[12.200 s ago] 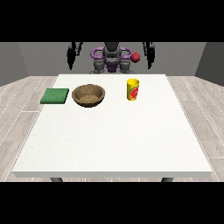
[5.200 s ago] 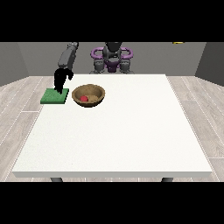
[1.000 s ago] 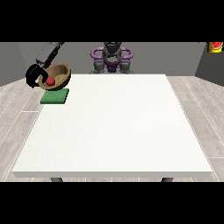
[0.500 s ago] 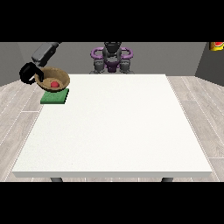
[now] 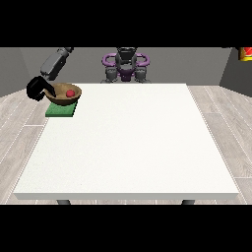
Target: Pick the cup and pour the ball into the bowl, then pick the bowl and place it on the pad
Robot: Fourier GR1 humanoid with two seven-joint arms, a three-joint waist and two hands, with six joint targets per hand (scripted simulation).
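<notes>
A brown wooden bowl (image 5: 63, 97) with a red ball (image 5: 71, 92) inside is held at its left rim by the hand at the view's left (image 5: 37, 89). The bowl sits low over the far end of the green pad (image 5: 61, 110) at the table's far left corner; I cannot tell whether it touches the pad. At the picture's upper right edge a bit of the yellow and red cup (image 5: 245, 53) shows, high above the floor beyond the table. The hand holding the cup is out of view.
The white table (image 5: 128, 142) spreads wide between the pad and the near edge. The robot's purple and grey torso (image 5: 125, 65) stands behind the table's far edge.
The bowl with the ball has come down and slightly to the right over the pad, carried by the hand at the view's left. The cup stays at the upper right edge.
</notes>
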